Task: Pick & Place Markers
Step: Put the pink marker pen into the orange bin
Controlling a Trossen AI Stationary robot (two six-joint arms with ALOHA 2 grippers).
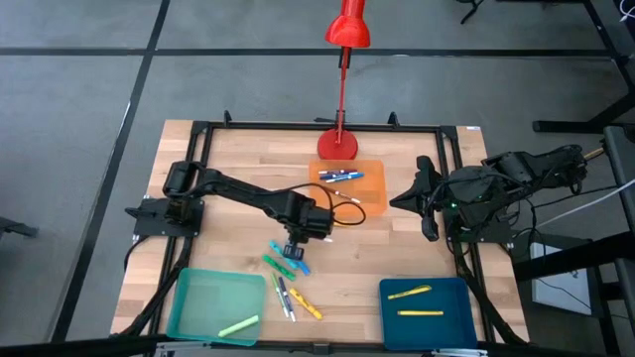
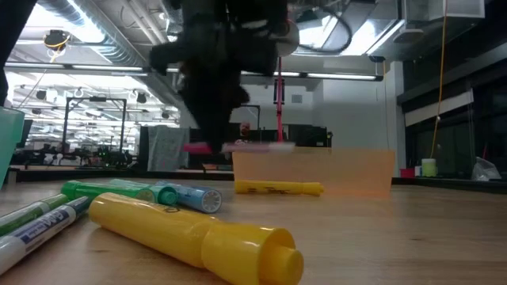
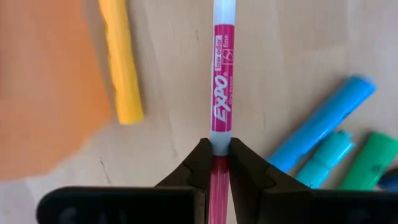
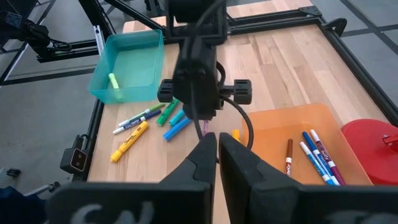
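My left gripper (image 1: 295,246) hangs over the table's middle, shut on a pink-labelled white marker (image 3: 222,81), beside the orange tray (image 1: 369,198). Loose markers lie on the wood near it: a yellow one (image 3: 121,62), two blue ones (image 3: 323,124), a green one (image 3: 373,158). More lie toward the near edge (image 1: 288,288). The orange tray holds several markers (image 1: 340,177). A light green marker (image 1: 238,324) lies in the teal tray (image 1: 198,293). Two yellow ones (image 1: 409,293) lie in the blue tray (image 1: 451,327). My right gripper (image 4: 217,146) waits shut at the table's right edge. My left gripper pinches the pink marker between its two fingers (image 3: 199,165) where the white body meets the pink cap (image 3: 219,142). The fingers come from above and lie across the marker. The marker (image 2: 245,146) is level and lifted clear of the table.
A red lamp stands with its base (image 1: 337,146) at the far edge, just behind the orange tray. A black frame (image 1: 298,127) runs around the tabletop. Bare wood shows between the orange tray and the blue tray (image 1: 387,253).
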